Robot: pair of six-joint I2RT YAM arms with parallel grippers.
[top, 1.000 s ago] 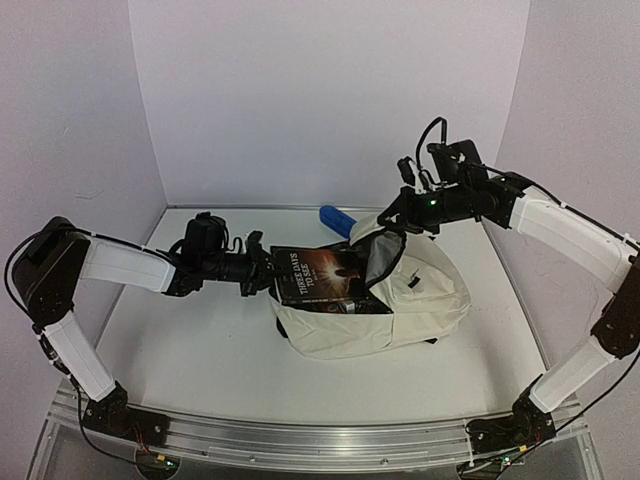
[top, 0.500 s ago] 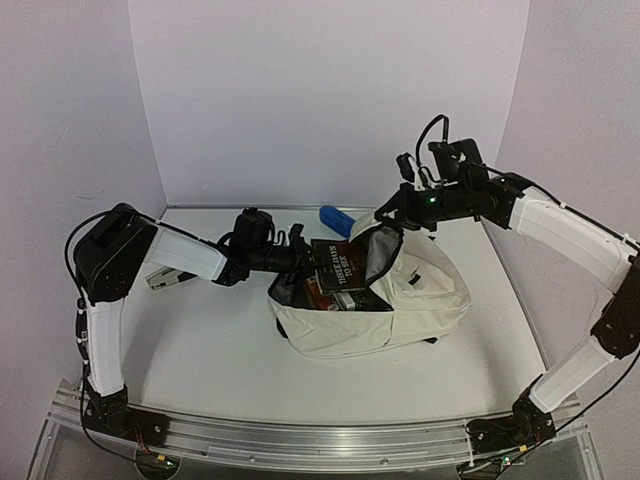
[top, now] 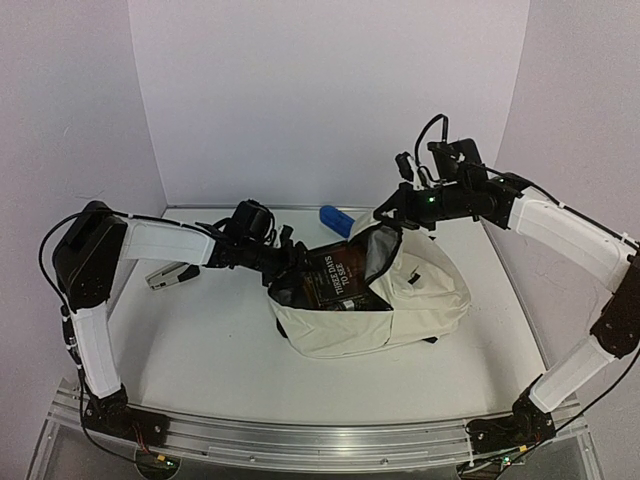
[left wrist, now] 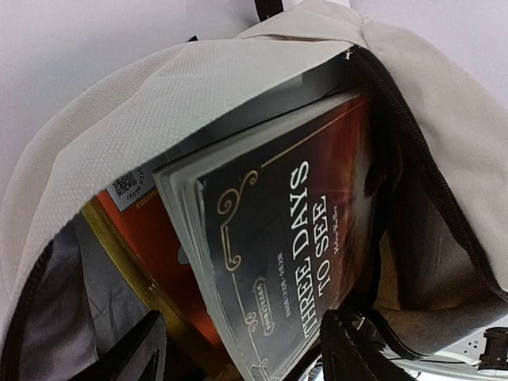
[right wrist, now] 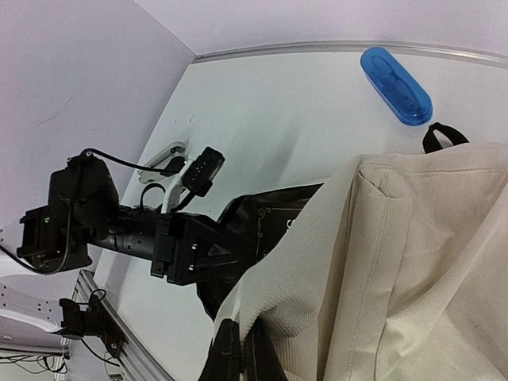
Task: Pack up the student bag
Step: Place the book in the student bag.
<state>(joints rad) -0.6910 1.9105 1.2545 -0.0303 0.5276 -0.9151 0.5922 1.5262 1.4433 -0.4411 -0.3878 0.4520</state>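
Left tool (left wrist: 244,353) jaws apart | right tool (right wrist: 242,357) pinching woven cream student bag (top: 420,290) flap | glossy black book (left wrist: 294,262) inside

The left pincer (top: 293,262) sits at the open mouth of the student bag (top: 425,290) on the table (top: 200,350), a dark book (top: 335,280) standing just past its tips, while the right pincer (top: 384,216) pinches the bag's raised flap, a blue case (top: 335,220) lying near that pincer.

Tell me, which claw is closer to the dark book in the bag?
Left. The left gripper sits open around the book's near end; the right gripper pinches the student bag's flap, clear of the book.
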